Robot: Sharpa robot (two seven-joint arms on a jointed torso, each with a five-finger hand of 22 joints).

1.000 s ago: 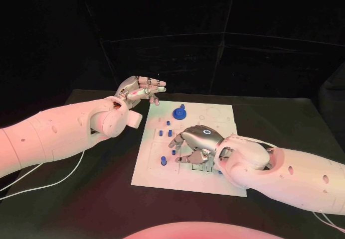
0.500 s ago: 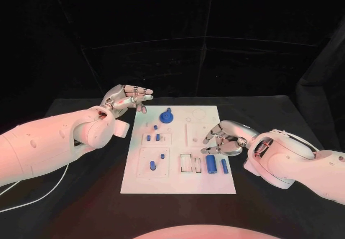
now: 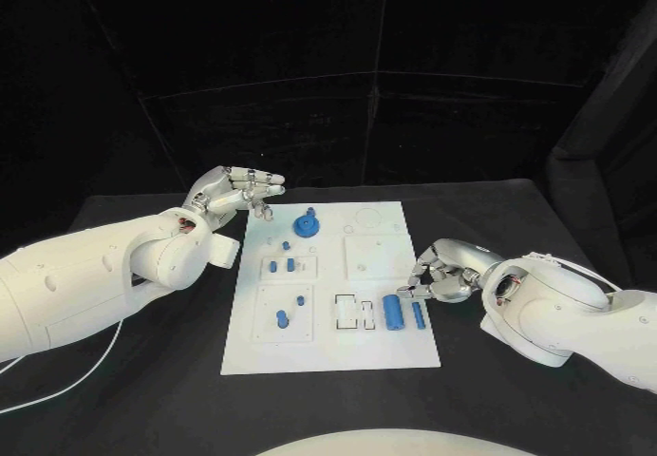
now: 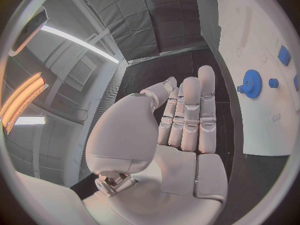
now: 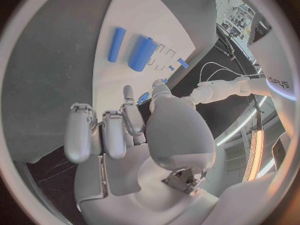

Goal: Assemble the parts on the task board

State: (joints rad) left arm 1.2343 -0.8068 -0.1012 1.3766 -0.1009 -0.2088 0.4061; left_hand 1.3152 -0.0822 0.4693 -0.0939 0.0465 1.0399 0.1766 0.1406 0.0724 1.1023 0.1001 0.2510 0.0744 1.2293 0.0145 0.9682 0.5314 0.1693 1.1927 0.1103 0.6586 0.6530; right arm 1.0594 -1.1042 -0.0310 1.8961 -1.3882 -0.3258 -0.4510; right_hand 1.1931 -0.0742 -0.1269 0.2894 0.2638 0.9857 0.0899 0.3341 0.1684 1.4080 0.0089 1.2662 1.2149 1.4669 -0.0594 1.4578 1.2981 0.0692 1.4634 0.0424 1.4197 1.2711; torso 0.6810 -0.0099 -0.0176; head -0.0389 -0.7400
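The task board (image 3: 335, 323) lay flat at the centre of the black table (image 3: 520, 204). The left hand (image 3: 235, 190) hung above the table just off the board's 11 o'clock corner, palm sideways, fingers straight, side by side and holding nothing. The right hand (image 3: 441, 271) sat at the board's 3 o'clock edge, its fingers curled inward over the rim with nothing between them. Just beside its fingertips lay a thick blue cylinder (image 3: 393, 312) and a thinner blue rod (image 3: 418, 314), side by side on the board. A blue gear (image 3: 307, 224) stood near the board's 12 o'clock edge, and small blue pegs (image 3: 285, 264) lay toward 9 o'clock.
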